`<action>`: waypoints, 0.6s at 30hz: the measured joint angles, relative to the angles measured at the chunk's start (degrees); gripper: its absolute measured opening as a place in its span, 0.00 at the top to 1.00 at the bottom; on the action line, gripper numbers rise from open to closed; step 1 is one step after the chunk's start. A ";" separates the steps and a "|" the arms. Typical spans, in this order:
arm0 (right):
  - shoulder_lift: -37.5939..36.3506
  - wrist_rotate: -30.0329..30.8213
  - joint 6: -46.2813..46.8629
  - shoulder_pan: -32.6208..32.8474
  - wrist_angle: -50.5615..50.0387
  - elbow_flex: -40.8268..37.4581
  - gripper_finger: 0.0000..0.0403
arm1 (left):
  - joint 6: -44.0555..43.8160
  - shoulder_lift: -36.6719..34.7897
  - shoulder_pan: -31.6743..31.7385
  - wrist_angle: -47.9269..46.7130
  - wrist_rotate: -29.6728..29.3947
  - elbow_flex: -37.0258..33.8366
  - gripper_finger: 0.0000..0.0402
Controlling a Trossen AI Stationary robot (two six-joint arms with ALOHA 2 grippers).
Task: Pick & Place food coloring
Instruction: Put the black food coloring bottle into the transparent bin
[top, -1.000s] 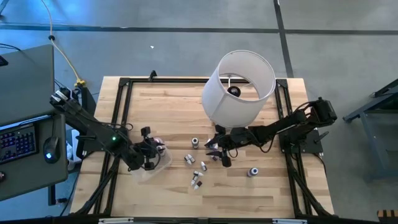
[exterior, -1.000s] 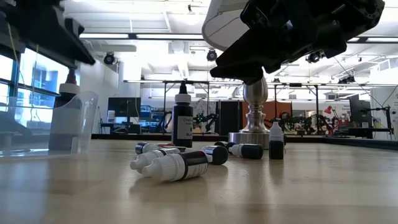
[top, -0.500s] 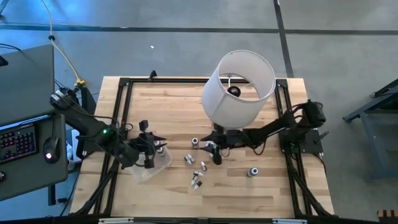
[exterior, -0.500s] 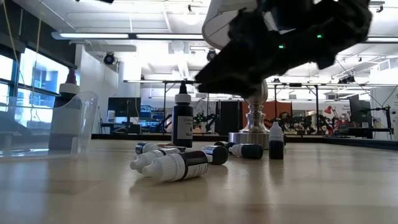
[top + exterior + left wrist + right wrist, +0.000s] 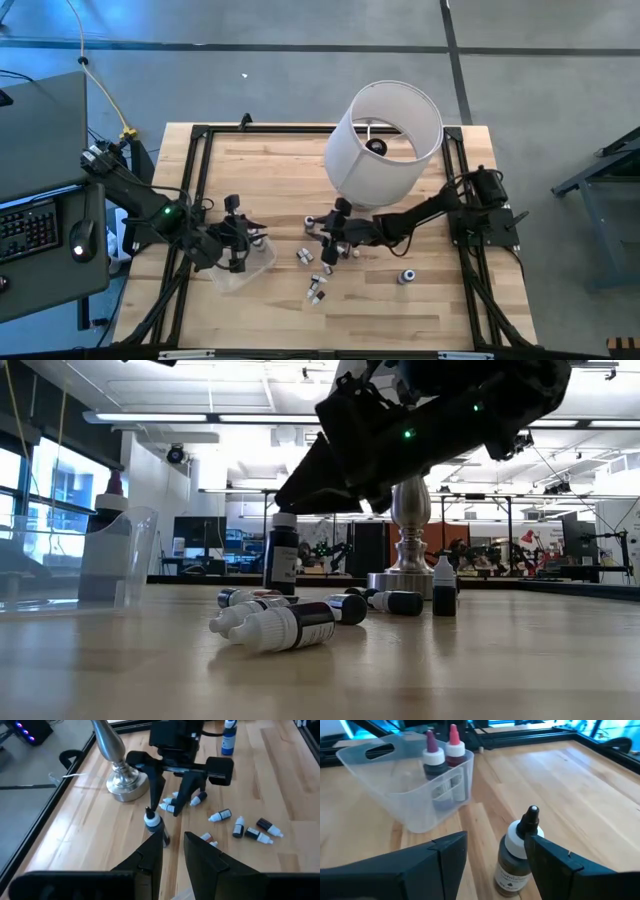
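Note:
Several tiny food coloring bottles lie on the wooden table (image 5: 280,180), such as the ones in the high view (image 5: 318,285) and the low view (image 5: 290,628). One dark-capped bottle (image 5: 516,855) stands upright on its base (image 5: 310,224). My right gripper (image 5: 495,840) is open, low over the table, with a finger on either side of this bottle; it also shows in the high view (image 5: 324,236). My left gripper (image 5: 173,837) is open and empty above the clear plastic tub (image 5: 240,272). Two bottles (image 5: 436,762) stand in the tub. My right gripper comes level from the table's right side. One finger (image 5: 542,852) stands right beside the upright bottle's cap (image 5: 532,815). I cannot tell whether it touches the bottle. The bottle stands on the table.
A lamp with a big white shade (image 5: 385,140) and a metal base (image 5: 405,575) stands just behind my right gripper. One blue-capped bottle (image 5: 406,277) stands apart toward the right. A black frame (image 5: 190,190) runs around the table.
My right gripper has gone toward the table's left edge and lower, up to the upright bottle, which now stands between its fingers and has shifted a little to the left. My left gripper has risen from the tub.

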 joint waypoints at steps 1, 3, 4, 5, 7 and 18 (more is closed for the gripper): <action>0.00 0.48 0.34 0.03 -0.21 0.03 0.52 | -0.05 0.03 0.00 -0.28 0.01 0.00 0.81; 0.00 0.93 0.51 -0.06 -0.34 0.03 0.52 | -0.21 0.03 0.00 -0.31 -0.03 0.00 0.81; 0.00 1.01 0.53 -0.06 -0.34 0.03 0.52 | -0.19 0.03 0.00 -0.33 -0.03 0.00 0.81; 0.00 0.95 0.59 -0.03 -0.29 0.03 0.52 | -0.19 0.03 0.00 -0.33 0.00 0.00 0.81; 0.02 0.64 0.68 0.17 0.07 0.03 0.52 | -0.19 0.03 0.00 -0.33 -0.02 0.00 0.81; 0.07 7.08 -2.36 0.36 1.84 0.01 0.52 | -0.21 0.03 0.00 -0.41 -0.03 0.00 0.81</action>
